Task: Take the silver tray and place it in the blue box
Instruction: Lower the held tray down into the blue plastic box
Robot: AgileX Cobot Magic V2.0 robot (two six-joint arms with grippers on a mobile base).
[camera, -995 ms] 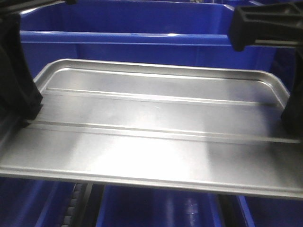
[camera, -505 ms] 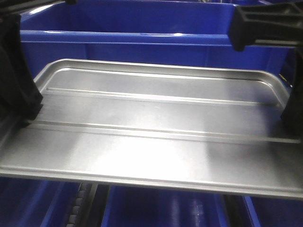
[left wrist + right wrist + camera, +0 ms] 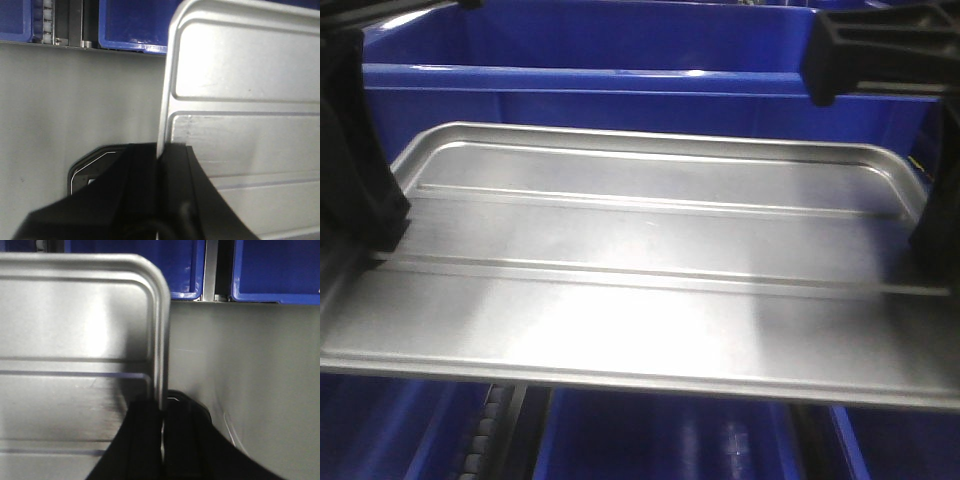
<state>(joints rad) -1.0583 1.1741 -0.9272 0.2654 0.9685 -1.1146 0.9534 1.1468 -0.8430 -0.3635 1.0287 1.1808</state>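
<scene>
Silver tray (image 3: 650, 250) hangs level, left tool (image 3: 161, 152) and right tool (image 3: 162, 410) each clamped on one short rim, probably to carry it flat toward the blue box (image 3: 620, 78).

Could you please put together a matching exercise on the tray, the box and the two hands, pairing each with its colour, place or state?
Things:
1. tray
2. left hand
3. right hand
4. box

Descriptions:
a. blue, beyond the tray in the front view
b. shut on the tray's right rim
c. silver, held at both ends
d. shut on the tray's left rim

Pairs: 1-c, 2-d, 3-b, 4-a.
</scene>
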